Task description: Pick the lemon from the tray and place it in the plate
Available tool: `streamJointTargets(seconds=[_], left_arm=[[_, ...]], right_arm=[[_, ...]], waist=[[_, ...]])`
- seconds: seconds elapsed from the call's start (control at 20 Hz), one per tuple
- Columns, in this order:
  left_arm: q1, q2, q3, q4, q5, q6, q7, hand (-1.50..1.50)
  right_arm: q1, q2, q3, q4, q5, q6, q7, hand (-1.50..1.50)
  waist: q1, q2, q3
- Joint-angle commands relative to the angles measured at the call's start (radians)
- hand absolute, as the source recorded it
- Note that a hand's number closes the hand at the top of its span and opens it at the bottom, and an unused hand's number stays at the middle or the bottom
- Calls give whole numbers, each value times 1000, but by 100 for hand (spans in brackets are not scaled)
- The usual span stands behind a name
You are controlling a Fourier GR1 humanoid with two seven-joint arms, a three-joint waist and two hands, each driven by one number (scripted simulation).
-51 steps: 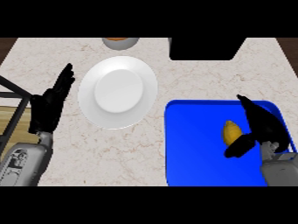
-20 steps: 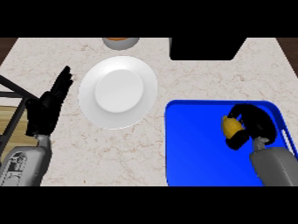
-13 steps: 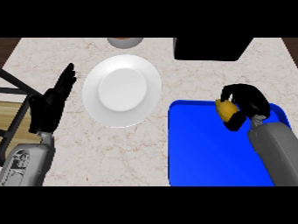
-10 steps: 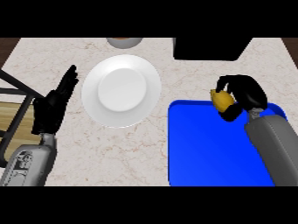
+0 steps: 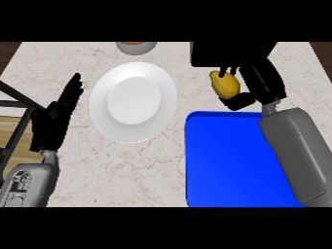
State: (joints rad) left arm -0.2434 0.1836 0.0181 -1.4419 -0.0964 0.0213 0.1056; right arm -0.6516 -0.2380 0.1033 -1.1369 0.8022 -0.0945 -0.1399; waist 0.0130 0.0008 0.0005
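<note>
Since the earlier frames, lemon has gone from lying on the blue tray to being carried above and beyond the tray's far edge, over the marbled surface. Right forearm has swung up and inward with it. Left side unchanged.

Left to right:
- Dark chair frame and wooden seat at the far left, off the surface's edge.
- Left hand resting near the left edge, fingers straight and pointing up, holding nothing. Apart from the plate.
- White plate left of centre, nothing on it.
- Small bowl with an orange inside, partly cut off at the top, just beyond the plate.
- Lemon right of the plate, well short of its rim, near a dark box-like object at the surface's far edge.
- Right hand clenched round the lemon, fingers curled over its right side; the yellow shows on the left.
- Tray below the hand, nothing visible lying in it.

Progress, as a judgement: pick is done, lemon is off the tray and in the grasp. Left to do: carry it leftward over the plate, lower, release. Roughly halfway.

Writing: no brands, labels or readable text anywhere in view.
</note>
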Motion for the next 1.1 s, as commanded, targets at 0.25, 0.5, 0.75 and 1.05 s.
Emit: streamJointTargets(seconds=[0.25,0.5,0.75,1.05], left_arm=[[-12,26,29,22,15,-40,-21,0],[-47,-5,21,93,-12,-12,-68,0],[-85,-24,-4,83,-14,-20,-10,0],[-88,-42,-22,48,-25,-9,16,0]], right_arm=[[-158,177,22,98,-55,82,29,150],[-289,236,99,258,-132,-2,97,150],[-410,237,267,438,-281,-136,144,150],[-437,238,449,590,-239,-184,182,150]], waist=[[1,2,-1],[10,5,-1],[56,14,-1],[66,15,-1]])
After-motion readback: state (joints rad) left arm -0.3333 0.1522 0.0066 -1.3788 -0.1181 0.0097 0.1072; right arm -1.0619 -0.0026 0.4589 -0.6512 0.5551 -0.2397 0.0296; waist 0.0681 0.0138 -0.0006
